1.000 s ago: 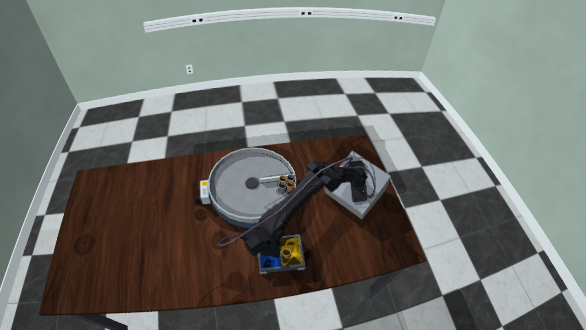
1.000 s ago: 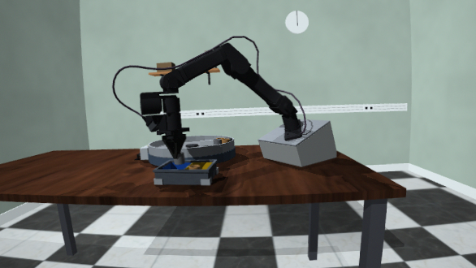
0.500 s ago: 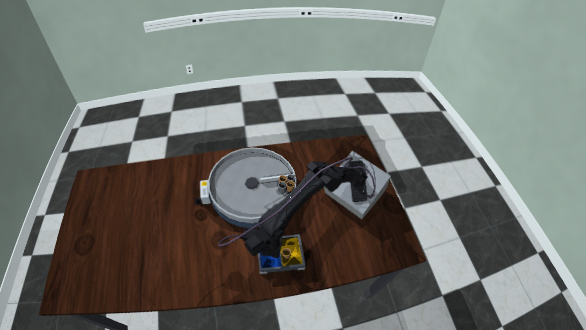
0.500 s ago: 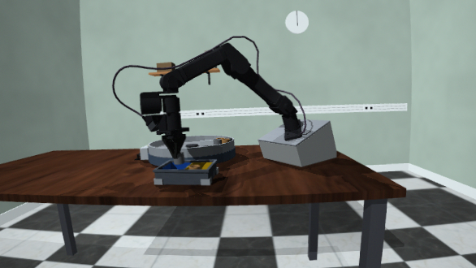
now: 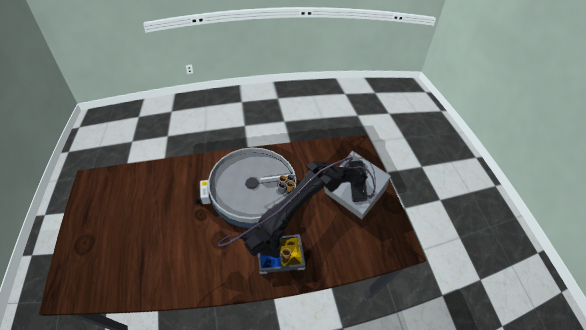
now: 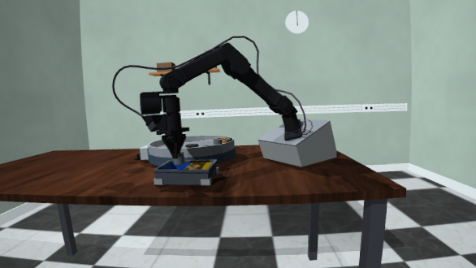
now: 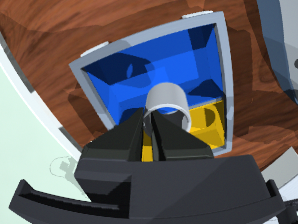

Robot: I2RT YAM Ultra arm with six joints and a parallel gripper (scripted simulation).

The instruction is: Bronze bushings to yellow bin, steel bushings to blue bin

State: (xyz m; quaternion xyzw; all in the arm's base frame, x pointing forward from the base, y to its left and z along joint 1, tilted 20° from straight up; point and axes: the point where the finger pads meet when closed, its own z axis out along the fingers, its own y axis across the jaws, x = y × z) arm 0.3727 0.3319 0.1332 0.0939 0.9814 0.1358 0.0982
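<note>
You have the wooden table (image 5: 125, 240) with plenty of bare top to the left of the work, and its near edge runs just in front of the bins. The turntable (image 5: 225, 172) sits toward the back, and three bronze bushings (image 5: 287, 183) are clustered against a small bar near its right rim, so by my count at least those three are left to carry over; I see no steel one left on the disc, though the arm (image 6: 244, 69) hides part of it. The arm reaches from its grey pedestal (image 6: 321, 142) across the turntable's front edge to the bins.

The twin bin tray (image 6: 184, 175) stands near the table's front. One bronze bushing (image 5: 286, 254) already lies in the yellow bin (image 5: 295, 255). The gripper (image 7: 152, 141) is pinched tight on a steel bushing (image 7: 166, 99), held upright over the blue bin (image 7: 133, 76), close to the divider with the yellow side.

You seem to be at the release step for this piece. The fingers are above the blue bin's rim, and the bushing hangs near the yellow partition, so drop it straight down or nudge toward the blue middle first. Lift clear of the rim before you swing back, and mind the turntable's raised wall.
</note>
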